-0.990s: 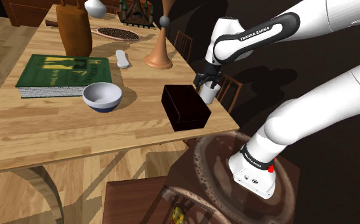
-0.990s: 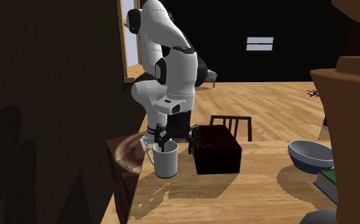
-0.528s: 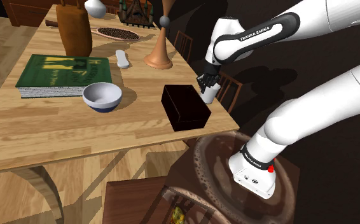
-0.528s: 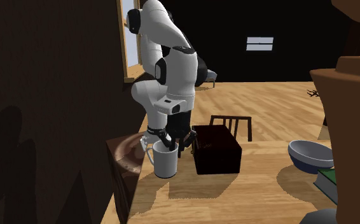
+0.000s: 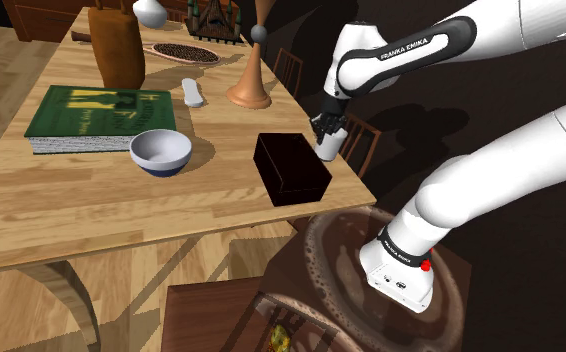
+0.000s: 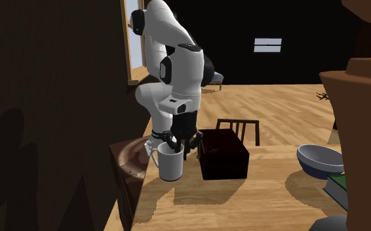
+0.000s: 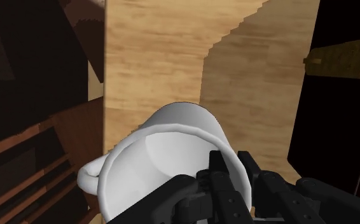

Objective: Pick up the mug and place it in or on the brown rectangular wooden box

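Note:
The white mug (image 6: 170, 165) hangs just above the wooden table (image 5: 121, 215), near its corner on the stand's side. My black gripper (image 6: 175, 146) is shut on the mug's rim, one finger inside the cup and one outside. From the hand, the mug (image 7: 172, 146) sits tilted in the gripper (image 7: 231, 167), with its handle away from the box. The dark brown rectangular box (image 5: 291, 168) lies on the table right beside the mug (image 5: 327, 148), its lid closed. In the wrist view the box (image 7: 344, 95) is a dark block with a brass clasp.
A blue-based bowl (image 5: 161, 152), a green book (image 5: 101, 115), a terracotta stand (image 5: 249, 90) and a brown jug (image 5: 118, 45) stand farther along the table. A dark chair (image 6: 238, 128) stands behind the box. The round brown stand top (image 5: 341, 250) lies below the arm.
The fingers went from open around the mug's rim to shut on it. The mug has since risen slightly off the table.

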